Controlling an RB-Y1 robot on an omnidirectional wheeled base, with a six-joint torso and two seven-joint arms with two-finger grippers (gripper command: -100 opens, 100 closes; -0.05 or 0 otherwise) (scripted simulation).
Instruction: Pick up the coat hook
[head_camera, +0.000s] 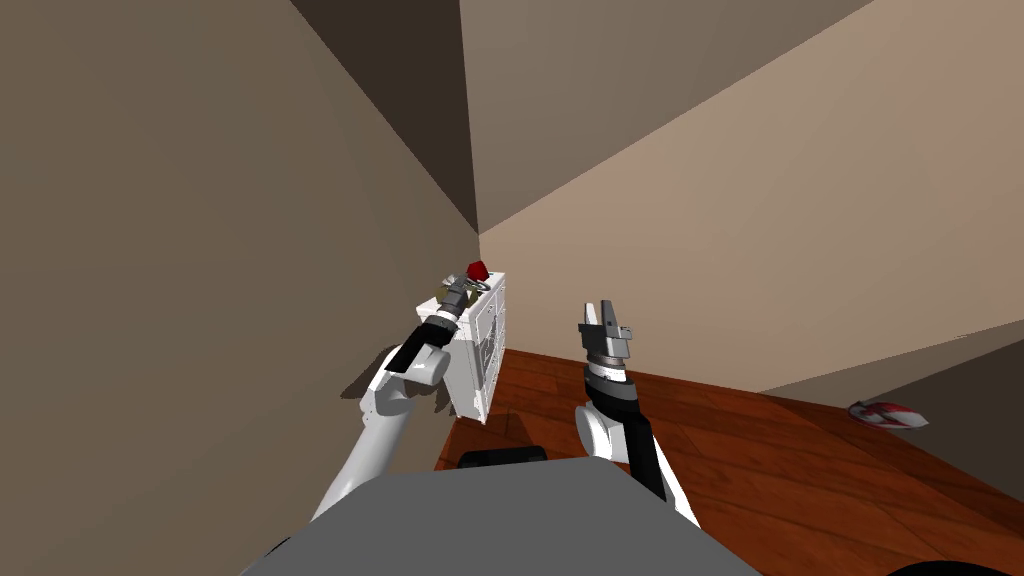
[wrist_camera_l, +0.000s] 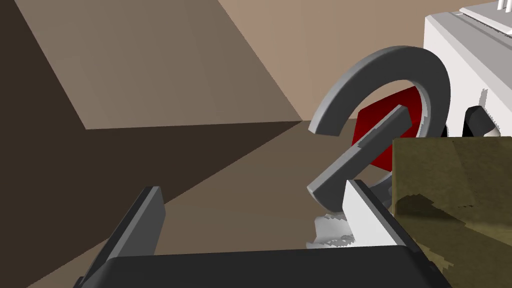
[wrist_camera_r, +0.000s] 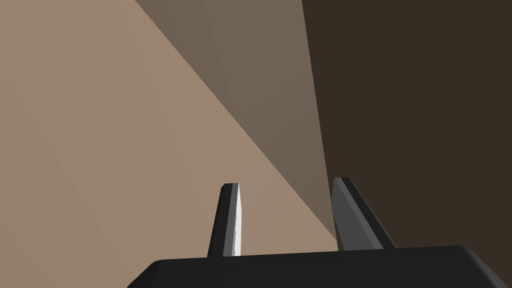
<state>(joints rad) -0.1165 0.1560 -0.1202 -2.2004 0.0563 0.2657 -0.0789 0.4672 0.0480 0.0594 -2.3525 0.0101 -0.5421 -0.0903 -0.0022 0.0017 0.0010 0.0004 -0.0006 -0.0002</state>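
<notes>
The coat hook (wrist_camera_l: 390, 65) is a grey curved piece with a straight bar, on top of a white cabinet (head_camera: 485, 350) in the corner. It lies just past the tip of one of my left gripper's fingers (wrist_camera_l: 367, 215), the end of its bar in line with the gap between them. My left gripper (wrist_camera_l: 250, 187) is open and holds nothing; in the head view it (head_camera: 462, 288) reaches over the cabinet's top. A red object (wrist_camera_l: 372, 120) sits behind the hook. My right gripper (head_camera: 600, 312) is raised over the floor, open with nothing between its fingers.
An olive box (wrist_camera_l: 450, 190) stands close beside the hook and the left hand. Walls close in on the cabinet on two sides. A red and white object (head_camera: 888, 413) lies on the wooden floor (head_camera: 780, 470) at the far right.
</notes>
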